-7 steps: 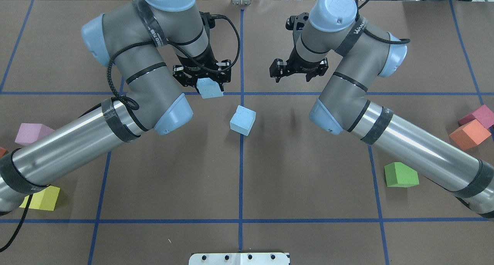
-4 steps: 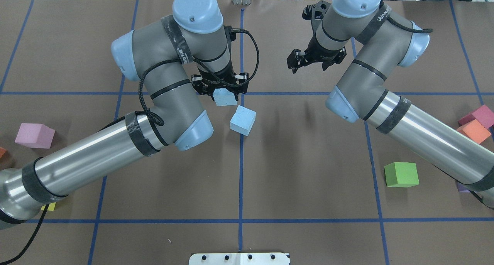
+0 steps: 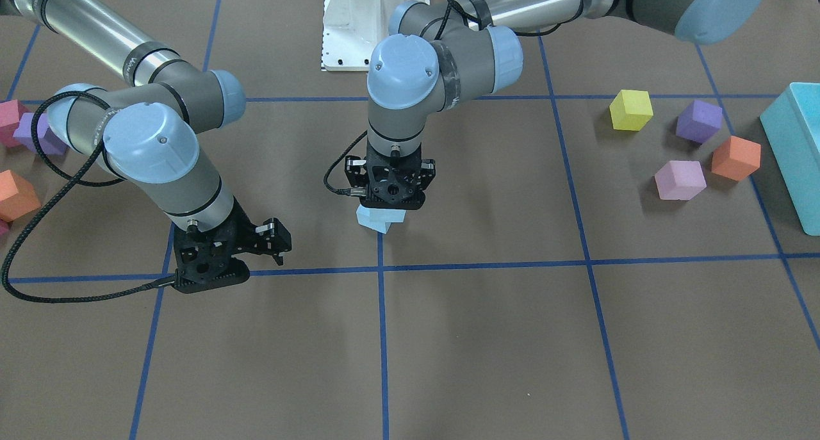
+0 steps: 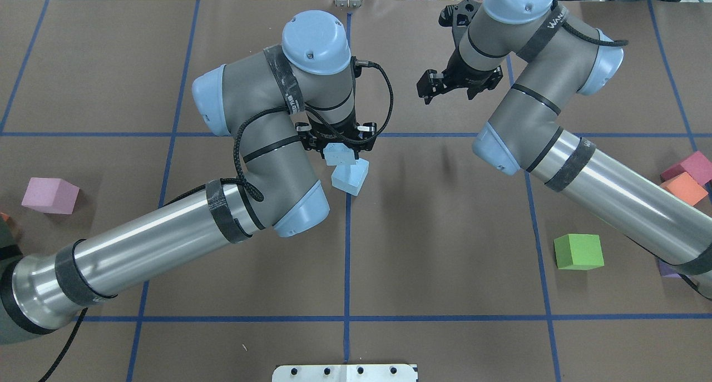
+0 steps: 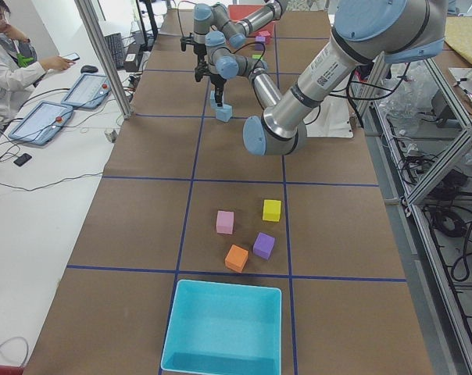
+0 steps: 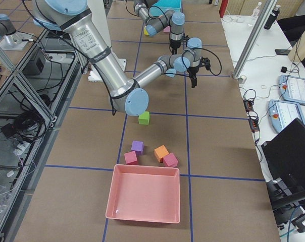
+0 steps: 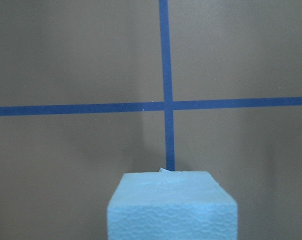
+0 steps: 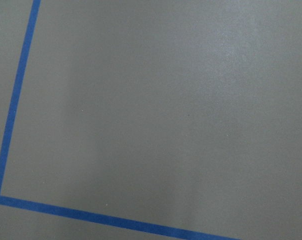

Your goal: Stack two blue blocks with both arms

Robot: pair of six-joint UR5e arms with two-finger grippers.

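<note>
Brown-papered table [image 4: 445,232] is hosting a nearly finished stack: the left gripper [image 4: 339,148] is clamping one blue block [image 4: 340,156] just above the other blue block [image 4: 354,179] by the centre line, release remaining, while the right gripper [image 4: 457,85] is hanging spread and empty, well apart.

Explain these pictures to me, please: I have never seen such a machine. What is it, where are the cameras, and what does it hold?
This is a robot with a left arm and a right arm at a brown table marked with blue tape. Each ends in a two-finger gripper. One camera looks down from behind the robot, one faces it, two stand at the table's ends, and one sits on each wrist. The left gripper is shut on a blue foam block and holds it above a second blue block on the table; whether they touch, I cannot tell. The right gripper is open and empty. Other coloured cubes, such as a green cube, lie at the sides.
</note>
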